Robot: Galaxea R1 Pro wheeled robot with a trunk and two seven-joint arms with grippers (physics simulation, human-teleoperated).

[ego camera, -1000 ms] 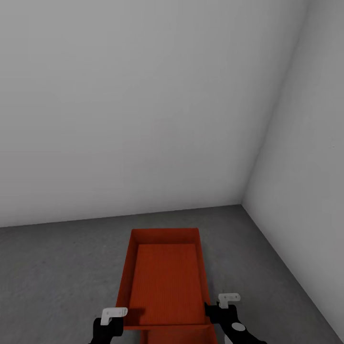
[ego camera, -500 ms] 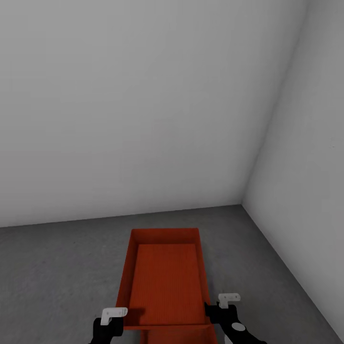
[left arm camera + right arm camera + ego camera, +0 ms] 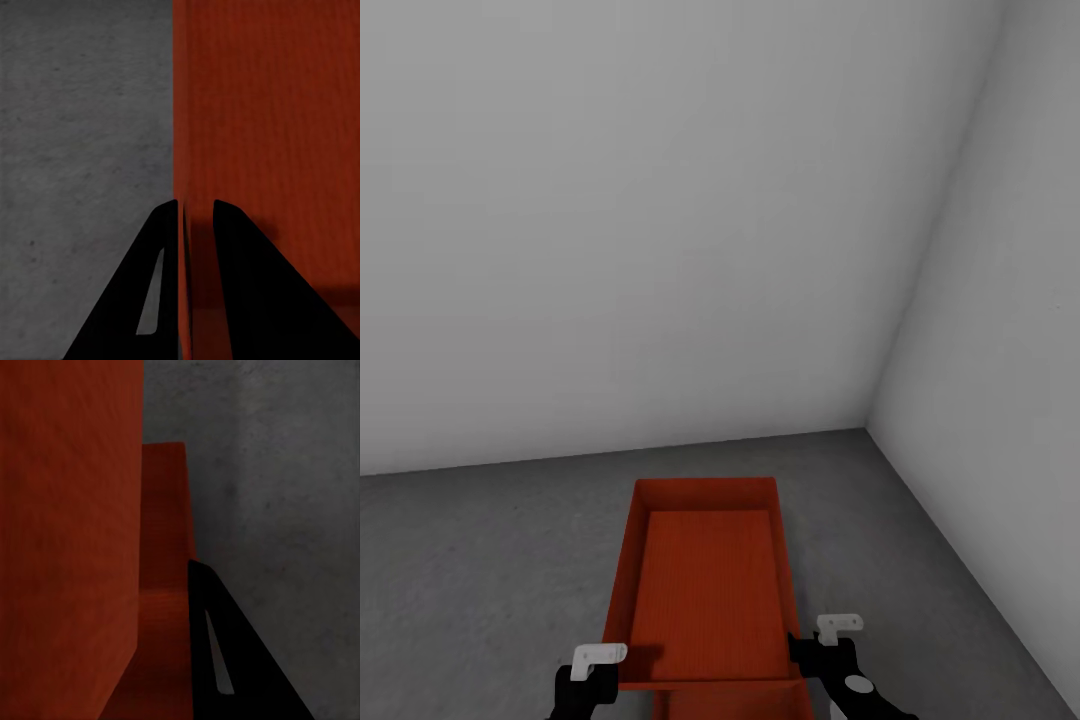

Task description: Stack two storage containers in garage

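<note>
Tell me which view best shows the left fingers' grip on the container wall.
Left wrist view: the two dark fingers straddle the thin side wall of the orange-red container, one on each face. The head view shows the left gripper at the wall from above. The right wrist view shows the container's opposite side.

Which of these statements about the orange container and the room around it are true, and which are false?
1. The storage container has items inside. False: it is empty, and its ribbed bottom shows.
2. The fingers of the left gripper stand on either side of one container wall. True.
3. The floor is light wood planks. False: it is dark grey and rough, like concrete.
4. The container is near a corner where two pale grey walls meet. True.
</note>
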